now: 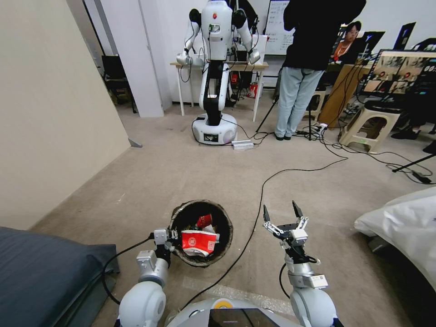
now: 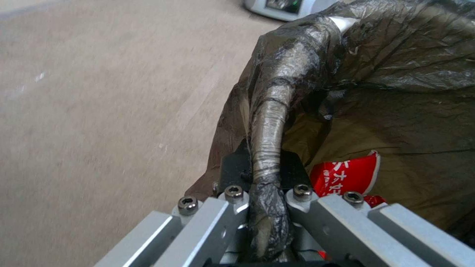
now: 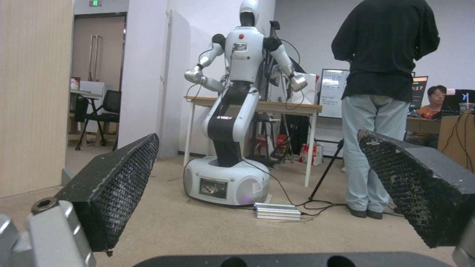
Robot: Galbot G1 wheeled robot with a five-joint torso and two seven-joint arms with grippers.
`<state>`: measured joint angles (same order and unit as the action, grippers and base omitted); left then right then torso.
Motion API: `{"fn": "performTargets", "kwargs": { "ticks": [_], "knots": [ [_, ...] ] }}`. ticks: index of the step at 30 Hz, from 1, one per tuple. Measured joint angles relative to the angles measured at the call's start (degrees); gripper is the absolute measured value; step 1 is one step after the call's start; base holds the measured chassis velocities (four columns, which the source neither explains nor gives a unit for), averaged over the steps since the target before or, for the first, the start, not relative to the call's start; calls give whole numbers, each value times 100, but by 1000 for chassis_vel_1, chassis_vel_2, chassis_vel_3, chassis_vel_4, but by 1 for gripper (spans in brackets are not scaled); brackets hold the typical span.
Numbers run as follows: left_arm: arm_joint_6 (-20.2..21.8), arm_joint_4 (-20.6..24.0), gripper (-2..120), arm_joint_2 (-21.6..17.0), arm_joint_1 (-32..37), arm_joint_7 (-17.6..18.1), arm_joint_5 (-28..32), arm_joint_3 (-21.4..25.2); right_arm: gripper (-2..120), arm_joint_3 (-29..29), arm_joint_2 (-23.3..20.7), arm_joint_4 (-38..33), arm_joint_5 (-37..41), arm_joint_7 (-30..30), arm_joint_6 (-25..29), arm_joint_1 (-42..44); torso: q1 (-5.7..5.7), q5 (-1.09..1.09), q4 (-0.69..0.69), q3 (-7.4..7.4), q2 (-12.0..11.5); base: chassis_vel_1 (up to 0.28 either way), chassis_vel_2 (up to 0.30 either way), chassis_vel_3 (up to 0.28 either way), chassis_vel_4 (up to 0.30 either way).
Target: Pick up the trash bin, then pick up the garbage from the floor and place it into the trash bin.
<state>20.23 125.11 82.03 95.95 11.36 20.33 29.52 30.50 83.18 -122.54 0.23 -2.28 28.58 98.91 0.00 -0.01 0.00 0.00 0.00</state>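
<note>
Beige carpeted floor (image 1: 150, 177) of a lab room fills most of the head view; another white robot (image 1: 213, 68) stands at upper centre, black cables trail across the middle.

We have the left pincer (image 1: 169, 237) clamped on the near-left rim of the small round white bin lined with a crinkled black plastic bag (image 1: 227, 227), low centre of the head frame. Left wrist view confirms it: the bag-wrapped rim (image 2: 269, 122) runs straight between the closed jaws, one pad inside, one outside. Our read: a rim pinch because the bin is too wide to span.

Bin mouth faces up toward the head camera, long axis roughly vertical; slight tilt possible, can't tell. Inside lies a crumpled red-and-white wrapper (image 1: 198, 241), with a smaller red piece (image 1: 204, 220) behind it.

Right pincer (image 1: 283, 217) hangs over bare carpet right of the bin, jaws spread wide, holding nothing, fingertips pointing toward frame top. We judge it's kept free for floor pickups.
</note>
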Motion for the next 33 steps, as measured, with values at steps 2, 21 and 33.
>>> {"fn": "performTargets", "kwargs": {
  "ticks": [2,21,33],
  "knots": [
    [15,-64,0,2,-31,23,43,19,100,-8,2,-1,-5,-1,-1,0,0,0,0,0,0,0,0,0,0],
    [651,-836,0,5,-332,530,975,140,100,-86,62,53,-67,-62,10,-11,0,10,3,-2,1,0,0,0,0],
    [903,-876,0,38,-324,536,1127,53,100,-88,81,105,-77,-113,65,-23,-1,5,1,-2,2,0,0,0,0]
  ]
}}
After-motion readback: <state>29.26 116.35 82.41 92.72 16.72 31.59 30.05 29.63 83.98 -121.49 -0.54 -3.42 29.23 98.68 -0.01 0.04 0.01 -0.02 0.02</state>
